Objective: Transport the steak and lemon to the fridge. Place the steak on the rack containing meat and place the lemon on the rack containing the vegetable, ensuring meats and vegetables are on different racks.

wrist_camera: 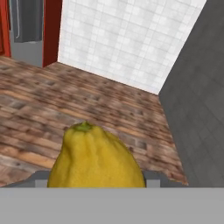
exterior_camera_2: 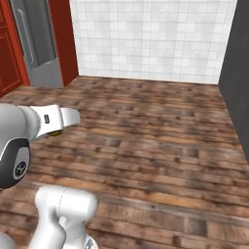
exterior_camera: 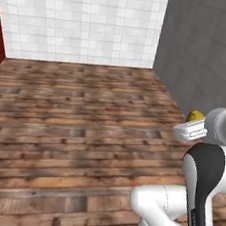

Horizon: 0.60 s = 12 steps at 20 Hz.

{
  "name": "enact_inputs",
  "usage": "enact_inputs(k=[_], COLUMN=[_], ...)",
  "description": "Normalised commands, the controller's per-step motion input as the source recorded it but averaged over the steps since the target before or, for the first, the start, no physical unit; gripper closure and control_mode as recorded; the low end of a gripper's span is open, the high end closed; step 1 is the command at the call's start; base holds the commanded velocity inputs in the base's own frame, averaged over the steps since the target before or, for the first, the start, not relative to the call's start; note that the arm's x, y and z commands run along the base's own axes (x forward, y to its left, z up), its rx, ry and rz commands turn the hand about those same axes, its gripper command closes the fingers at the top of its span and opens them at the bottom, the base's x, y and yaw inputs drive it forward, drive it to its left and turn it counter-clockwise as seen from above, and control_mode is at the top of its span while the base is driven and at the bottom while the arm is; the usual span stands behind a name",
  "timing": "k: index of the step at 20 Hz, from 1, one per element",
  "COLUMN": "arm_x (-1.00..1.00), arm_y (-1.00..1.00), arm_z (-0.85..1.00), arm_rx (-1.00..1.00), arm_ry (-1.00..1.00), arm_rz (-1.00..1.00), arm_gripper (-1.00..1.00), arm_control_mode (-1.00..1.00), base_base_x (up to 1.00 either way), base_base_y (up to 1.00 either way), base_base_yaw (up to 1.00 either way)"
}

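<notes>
- One lemon (wrist_camera: 96,157), bright yellow, sits between the gripper (wrist_camera: 96,180) fingers in the hand view, low centre of frame.
- Lemon long axis stands upright in the hand view, across the line of sight of the hand camera; its pointed end with a small greenish nub points to the top of the frame.
- Grey finger ends show just left and right of the lemon's base, flush against it: pincer closed on the lemon, jaws fairly wide because of the fruit.
- Left base view: a yellow bit of the lemon (exterior_camera: 195,115) peeks out behind the white hand at right edge, held above the floor, beside the dark grey wall (exterior_camera: 209,47).
- Right base view: the hand (exterior_camera_2: 58,119) reaches out level from the left edge; a sliver of yellow lemon (exterior_camera_2: 56,133) shows under it.
- Red cabinet frame (exterior_camera_2: 61,39) with a grey panel (exterior_camera_2: 36,44) stands far left, well apart from the gripper.
- Lemon is off the floor, carried in the air.
</notes>
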Motion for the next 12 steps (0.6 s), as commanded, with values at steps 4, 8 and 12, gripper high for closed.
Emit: enact_inputs(k=[4,8,12], arm_x=[0.00,0.00,0.00], arm_y=[0.00,0.00,0.00], arm_z=[0.00,0.00,0.00], arm_rx=[0.00,0.00,0.00], arm_ry=[0.00,0.00,0.00], arm_rz=[0.00,0.00,0.00], arm_gripper=[1.00,1.00,1.00], arm_control_mode=[1.00,1.00,1.00], base_base_x=[0.53,0.74,1.00], base_base_y=[-1.00,-0.75,0.93], base_base_yaw=[-0.01,-0.15,-0.09])
